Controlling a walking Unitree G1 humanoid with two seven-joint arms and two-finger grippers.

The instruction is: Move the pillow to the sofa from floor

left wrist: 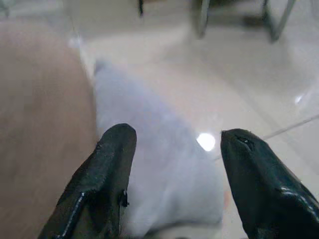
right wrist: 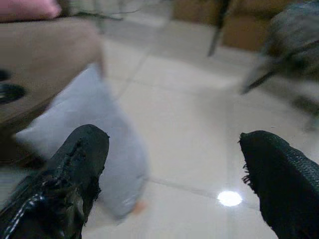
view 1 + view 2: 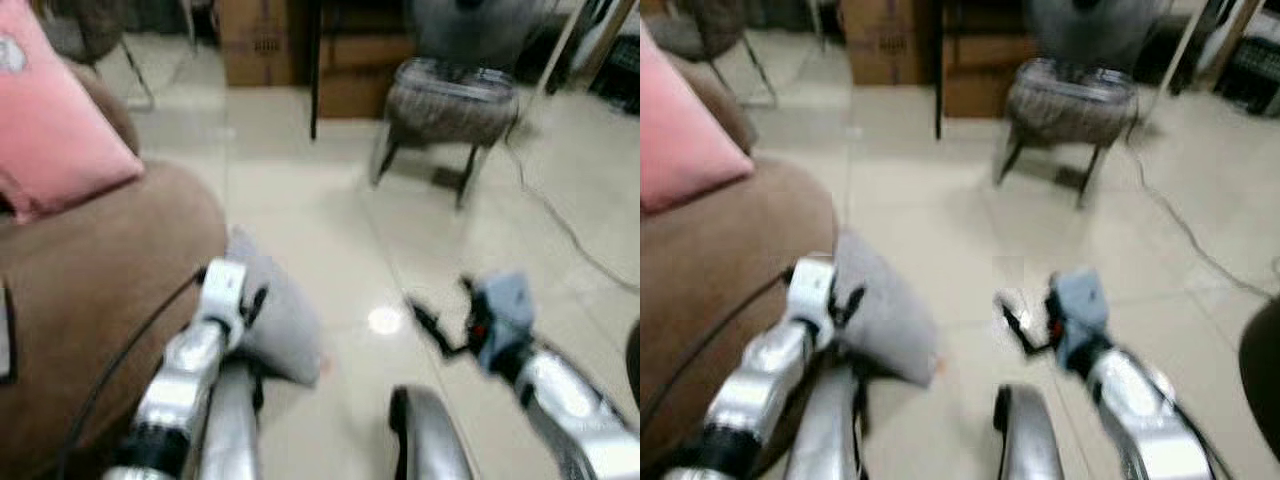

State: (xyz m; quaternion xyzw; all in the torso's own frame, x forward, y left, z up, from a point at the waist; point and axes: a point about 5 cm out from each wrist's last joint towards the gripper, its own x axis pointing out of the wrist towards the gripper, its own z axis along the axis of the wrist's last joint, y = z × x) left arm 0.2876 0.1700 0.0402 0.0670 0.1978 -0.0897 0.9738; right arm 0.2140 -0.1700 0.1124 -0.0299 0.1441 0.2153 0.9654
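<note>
Views blurred. Grey pillow (image 3: 275,315) is on the tiled floor (image 3: 330,230), leaning against the brown sofa (image 3: 90,290) front, roughly 7 o'clock in the head view. Left gripper (image 1: 172,174) hangs just above the pillow, fingers spread wide, nothing between them. Right gripper (image 2: 174,174) at 5 o'clock over bare floor, fingers also spread, empty. Pink cushion (image 3: 50,120) sits on the sofa at 10 o'clock. Grey stool (image 3: 450,100) at 1 o'clock.
</note>
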